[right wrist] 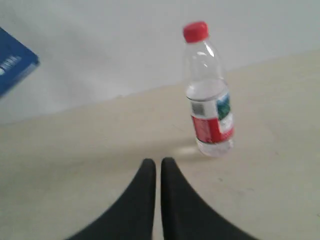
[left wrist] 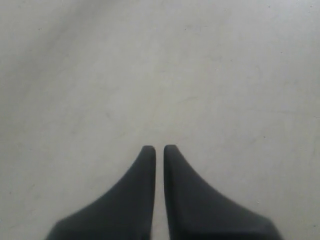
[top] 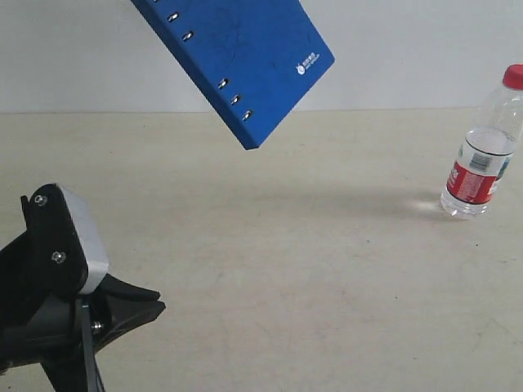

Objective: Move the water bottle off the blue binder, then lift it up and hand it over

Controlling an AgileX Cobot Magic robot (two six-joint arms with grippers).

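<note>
The water bottle [top: 482, 155] is standing upright on the bench [top: 286, 269] at the right of the exterior view, already off the blue binder [top: 245, 57]. The binder is hanging tilted in the air well apart from it, and whatever is carrying it is lying out of frame. The right hand [right wrist: 158, 162] is pointing toward the bottle from a little way short of it, its two fingers drawn almost together with only a sliver between them and nothing held. The left hand [left wrist: 159, 150] is hovering low over bare bench, likewise narrowed to a slit and empty. The bottle is looking light and thin-walled, so a hard squeeze is likely to dent it, and the smooth clear plastic is probably going to be slippery. The label [right wrist: 212, 122] band on the straight lower body is looking like the best place to take hold, below the tapering shoulder and red cap [right wrist: 195, 31], after the right hand is widening first.
</note>
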